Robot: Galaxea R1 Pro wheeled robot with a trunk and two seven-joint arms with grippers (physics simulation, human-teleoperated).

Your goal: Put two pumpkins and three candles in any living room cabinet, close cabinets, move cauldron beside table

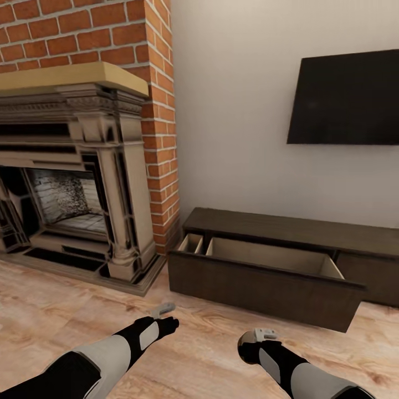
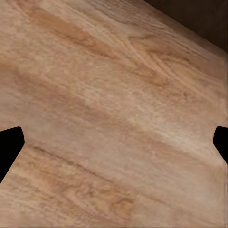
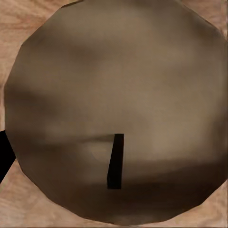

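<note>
Head view: long low dark-brown wood cabinet [image 1: 288, 233] stands against the pale wall from 12 to 2 o'clock, under a black wall-mounted screen [image 1: 346, 98]. Its big pull-out drawer [image 1: 266, 280] is drawn out toward the robot, pale beige interior open to above; nothing can be seen in the part of the interior that is visible. A narrower beige compartment [image 1: 191, 243] is open at its fireplace end. The drawer's long axis runs across the view, 11 to 2 o'clock.

Right wrist view: a candle [image 3: 114, 109], seen end-on, a brown-grey round face with a short dark wick, sits directly ahead of the right gripper [image 3: 114, 142] and very near, wood floor showing around its rim. One dark fingertip [image 3: 4, 154] shows at the frame edge beside the candle; the other is not seen. Judgement: the jaws stand wide about the candle, but whether they bear on it I cannot tell.

Left gripper [image 1: 163, 309], head view: low over the wood plank floor [image 1: 210, 354] at 11 o'clock, short of the drawer front. Left wrist view: two dark fingertips [image 2: 9, 147] far apart at opposite frame edges, bare floor between, so jaws wide, nothing held.

Right gripper in the head view is at 1 o'clock, nearer the drawer's middle than the left. Candle lies with that arm; drawer mouth is ahead at 12 to 1 o'clock.

Clearance: the drawer front's top edge is the lip to pass over. Ornate tan fireplace [image 1: 72, 177] and red brick column [image 1: 160, 111] at 10 o'clock, well apart. Open floor between the arms.
</note>
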